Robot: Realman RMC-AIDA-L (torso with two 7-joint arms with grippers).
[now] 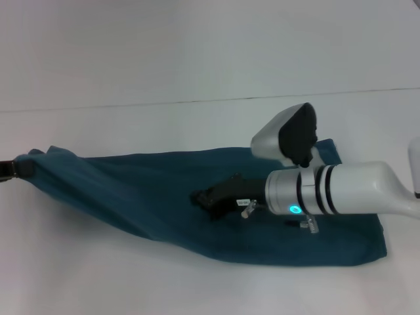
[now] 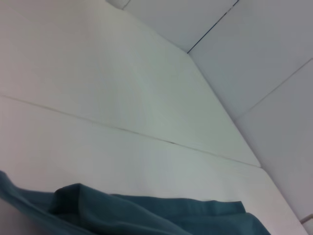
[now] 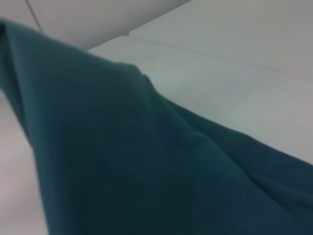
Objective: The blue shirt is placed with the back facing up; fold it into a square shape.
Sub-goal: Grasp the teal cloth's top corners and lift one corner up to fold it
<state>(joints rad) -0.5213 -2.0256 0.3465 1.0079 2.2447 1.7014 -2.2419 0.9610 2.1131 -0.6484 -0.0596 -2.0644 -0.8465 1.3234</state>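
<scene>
Your right gripper (image 1: 209,199) lay over the middle of the blue shirt (image 1: 131,197), its dark fingers low against the cloth; whether they stood apart or pinched a fold could not be told from the head view, and the right wrist view showed cloth and bare table but no fingers. Largest in the scene was the white table (image 1: 197,59), crossed by a thin seam line behind the work. On it the blue shirt lay as a long band, broad and flat at your right and tapering toward your left, where its end rose off the surface. There your left gripper (image 1: 13,168) showed only as a dark tip at the picture's edge, touching that raised end; it appeared to hold the cloth, though its fingers were not visible enough to say. The left wrist view showed rumpled teal cloth (image 2: 146,213) below bare table. As a judgement, a lengthwise fold was in hand, with the shirt narrowed but not yet square. The next move would call for carrying the lifted left end across toward the right, keeping the edges aligned and the layers unwrinkled.
</scene>
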